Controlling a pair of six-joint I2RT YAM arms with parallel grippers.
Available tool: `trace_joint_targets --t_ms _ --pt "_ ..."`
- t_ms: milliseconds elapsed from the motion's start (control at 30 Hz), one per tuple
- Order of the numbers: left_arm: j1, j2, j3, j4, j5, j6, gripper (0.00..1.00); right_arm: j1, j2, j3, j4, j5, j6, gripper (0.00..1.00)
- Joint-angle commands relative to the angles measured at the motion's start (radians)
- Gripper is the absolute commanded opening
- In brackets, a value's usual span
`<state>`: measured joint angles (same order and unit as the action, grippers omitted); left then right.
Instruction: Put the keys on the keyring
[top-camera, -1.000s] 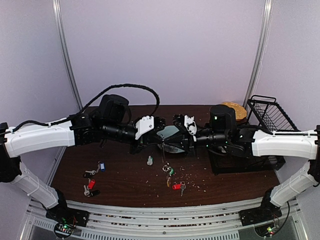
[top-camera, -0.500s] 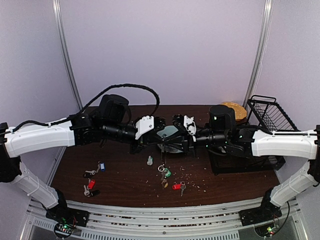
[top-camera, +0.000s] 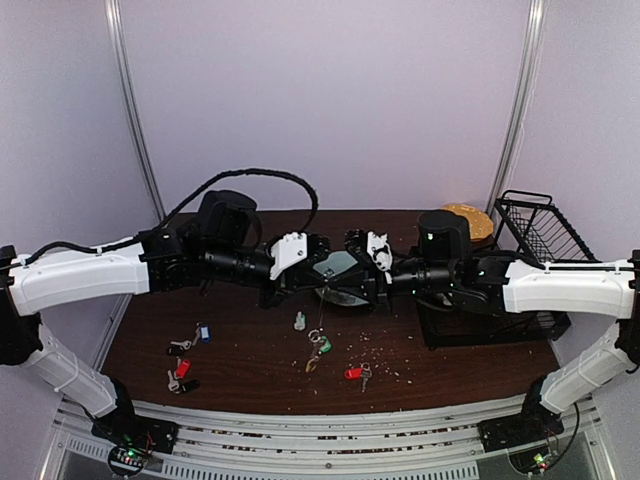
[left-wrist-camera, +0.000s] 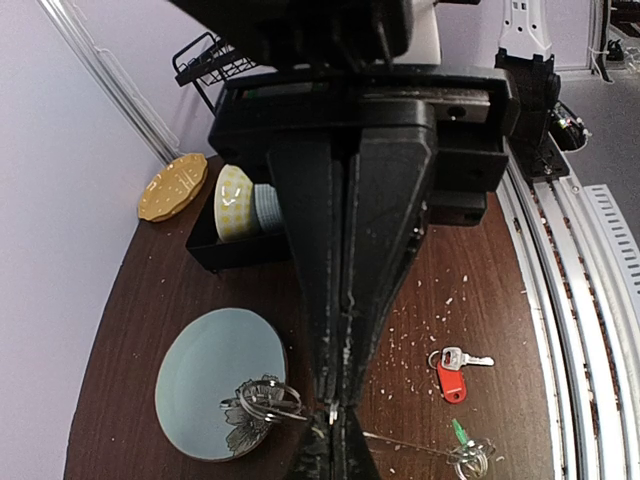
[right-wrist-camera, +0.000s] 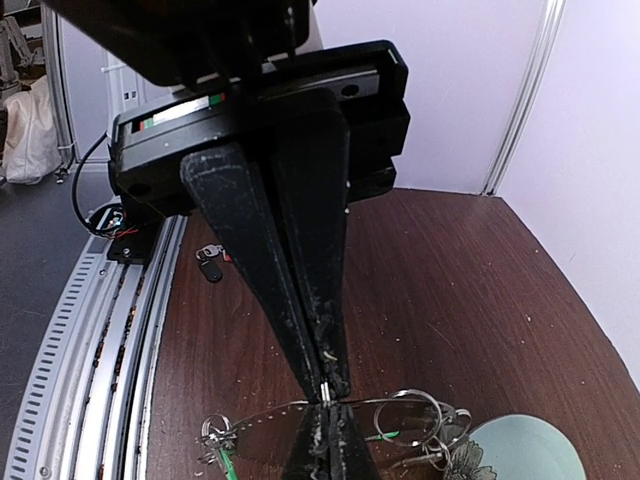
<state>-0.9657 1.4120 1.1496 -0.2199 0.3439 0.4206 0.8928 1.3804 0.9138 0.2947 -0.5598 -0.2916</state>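
Observation:
Both arms meet above the pale green plate (top-camera: 340, 266), fingertip to fingertip. My left gripper (left-wrist-camera: 335, 414) is shut on the keyring (left-wrist-camera: 409, 443), a thin grey wire loop. My right gripper (right-wrist-camera: 327, 392) is shut on the same keyring (right-wrist-camera: 273, 409) from the opposite side. A key with a green tag (left-wrist-camera: 459, 431) hangs from the loop on its small ring and dangles above the table (top-camera: 322, 345). A bunch of small split rings (left-wrist-camera: 269, 401) sits on the loop at the other side, over the plate. A red-tagged key (left-wrist-camera: 452, 380) lies loose on the table.
More tagged keys lie at the front left: a blue one (top-camera: 203, 332), a red and a black one (top-camera: 181, 372). A small key with a green tag lies near the middle. A black bin with bowls (left-wrist-camera: 235, 200), a wire basket (top-camera: 540, 228) and a yellow plate (left-wrist-camera: 173, 186) are at the right. Crumbs litter the wood.
The green-tagged key hanging from the keyring has swung to the left. Both arms stay where they were.

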Motion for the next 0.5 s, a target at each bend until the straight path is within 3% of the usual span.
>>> trace_joint_targets --t_ms 0,167,367,467 --pt "-0.008 -0.041 -0.033 0.169 0.082 -0.021 0.00 0.004 -0.003 0.002 0.068 -0.002 0.041 0.00" --pt "-0.005 -0.022 -0.052 0.213 0.096 -0.058 0.00 0.002 -0.017 -0.060 0.257 -0.006 0.136 0.00" --pt "0.006 -0.030 -0.072 0.221 0.104 -0.079 0.20 0.002 -0.032 -0.106 0.372 0.008 0.201 0.00" --pt "0.028 -0.053 -0.103 0.236 0.124 -0.091 0.41 -0.003 -0.037 -0.112 0.388 0.010 0.211 0.00"
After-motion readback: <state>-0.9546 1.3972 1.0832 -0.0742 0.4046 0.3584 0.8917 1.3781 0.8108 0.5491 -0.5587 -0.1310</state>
